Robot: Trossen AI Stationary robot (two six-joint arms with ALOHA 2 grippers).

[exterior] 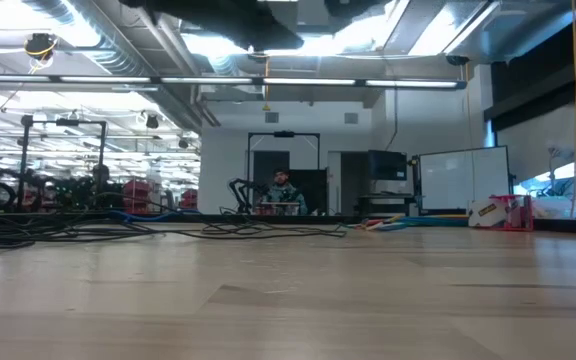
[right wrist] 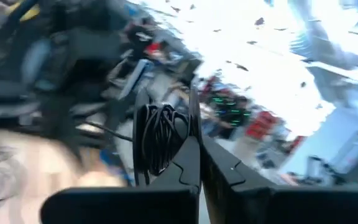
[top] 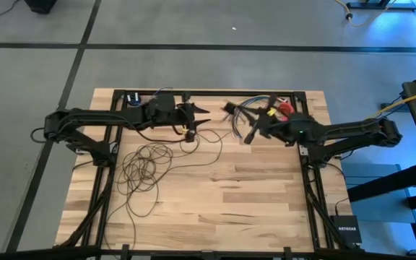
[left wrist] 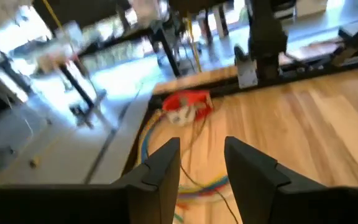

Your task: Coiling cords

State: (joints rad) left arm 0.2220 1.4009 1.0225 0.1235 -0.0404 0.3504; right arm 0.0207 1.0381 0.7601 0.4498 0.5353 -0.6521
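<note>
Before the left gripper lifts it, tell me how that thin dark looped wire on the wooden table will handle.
The thin dark looped wire will probably be floppy: it lies in loose, uneven loops on the wooden table. Its overlapping loops look likely to snag and drag together if one strand is pulled. It appears light, so a push would likely slide or deform it rather than roll it.

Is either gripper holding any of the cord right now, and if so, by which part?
The left gripper is open with nothing between its fingers. The right gripper is shut; a dark cord bundle sits beside its fingers, but a grip cannot be confirmed.
</note>
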